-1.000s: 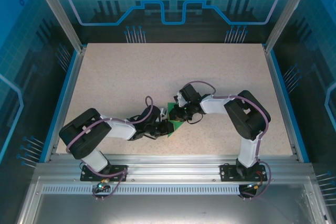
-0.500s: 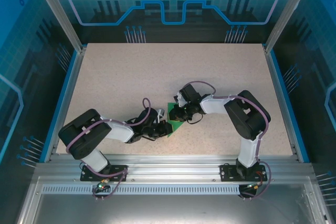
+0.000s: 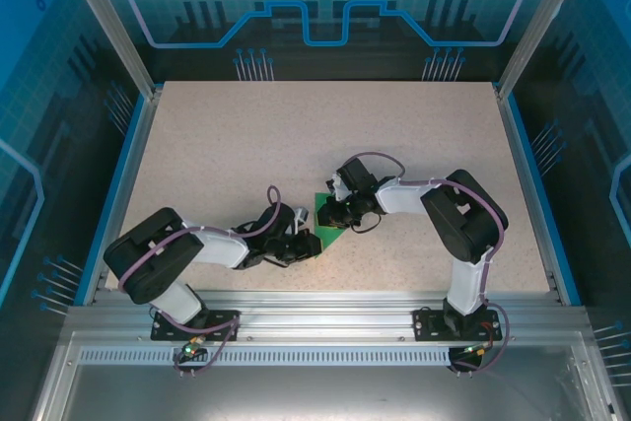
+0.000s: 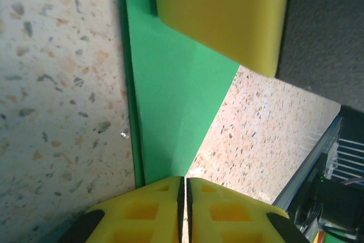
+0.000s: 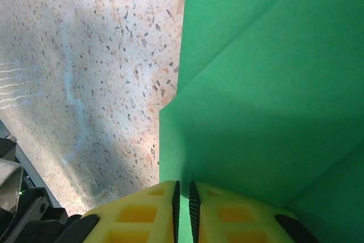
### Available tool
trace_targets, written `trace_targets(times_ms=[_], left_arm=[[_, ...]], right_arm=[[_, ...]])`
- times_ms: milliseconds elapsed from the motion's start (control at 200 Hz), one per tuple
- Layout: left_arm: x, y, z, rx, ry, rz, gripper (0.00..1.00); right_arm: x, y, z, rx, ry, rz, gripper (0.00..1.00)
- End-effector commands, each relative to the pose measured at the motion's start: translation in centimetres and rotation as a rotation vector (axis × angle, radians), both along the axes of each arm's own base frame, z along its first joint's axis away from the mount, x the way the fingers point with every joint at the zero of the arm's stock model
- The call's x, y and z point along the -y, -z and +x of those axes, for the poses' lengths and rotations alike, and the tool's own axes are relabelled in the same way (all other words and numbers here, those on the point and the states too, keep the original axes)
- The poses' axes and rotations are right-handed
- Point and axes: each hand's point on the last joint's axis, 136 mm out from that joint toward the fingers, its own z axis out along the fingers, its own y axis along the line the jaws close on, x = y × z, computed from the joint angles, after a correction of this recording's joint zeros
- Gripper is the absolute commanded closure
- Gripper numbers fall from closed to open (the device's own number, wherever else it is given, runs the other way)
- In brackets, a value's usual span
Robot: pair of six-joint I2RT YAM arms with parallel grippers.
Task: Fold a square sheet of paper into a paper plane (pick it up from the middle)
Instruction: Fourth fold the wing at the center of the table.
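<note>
The left pincer was pinched tight on the near-left tip of the folded green paper. The right pincer pressed the paper down on the tabletop.

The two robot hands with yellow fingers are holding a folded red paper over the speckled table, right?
Not quite: the folded paper sheet is bright green, not red, as the right wrist view shows plainly. The rest holds: the left gripper and the right gripper, each with yellow fingers, are holding it over the speckled table.
</note>
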Motion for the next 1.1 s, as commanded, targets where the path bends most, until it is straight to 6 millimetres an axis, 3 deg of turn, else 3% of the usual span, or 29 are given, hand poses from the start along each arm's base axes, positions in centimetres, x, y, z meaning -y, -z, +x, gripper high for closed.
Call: trace_targets(times_ms=[0,255,370,650,755,860,1095], left_arm=[[-4.1,4.8,-6.8,-0.283,0.106,0.206,0.86],[-5.2,4.4,-7.9,-0.323,0.154,0.286,0.87],[-5.2,3.4,-7.5,-0.3,0.155,0.294,0.88],[-2.8,-3.7,-1.8,-0.007,0.05,0.164,0.83],[-1.9,-5.4,0.3,0.062,0.015,0.134,0.82],[-1.0,-5.6,1.6,0.087,-0.001,0.114,0.82],[0.4,-3.9,3.0,0.089,-0.002,0.096,0.82]], right_arm=[[2.4,3.3,-0.8,-0.054,0.027,-0.139,0.84],[2.5,3.4,-1.0,-0.056,0.027,-0.144,0.84],[2.4,3.3,-1.0,-0.055,0.024,-0.142,0.84],[2.0,3.0,-0.9,-0.05,0.021,-0.131,0.84],[2.0,3.0,-0.9,-0.049,0.022,-0.13,0.84],[2.0,3.0,-0.9,-0.05,0.025,-0.129,0.84],[1.9,2.9,-0.9,-0.051,0.027,-0.124,0.84]])
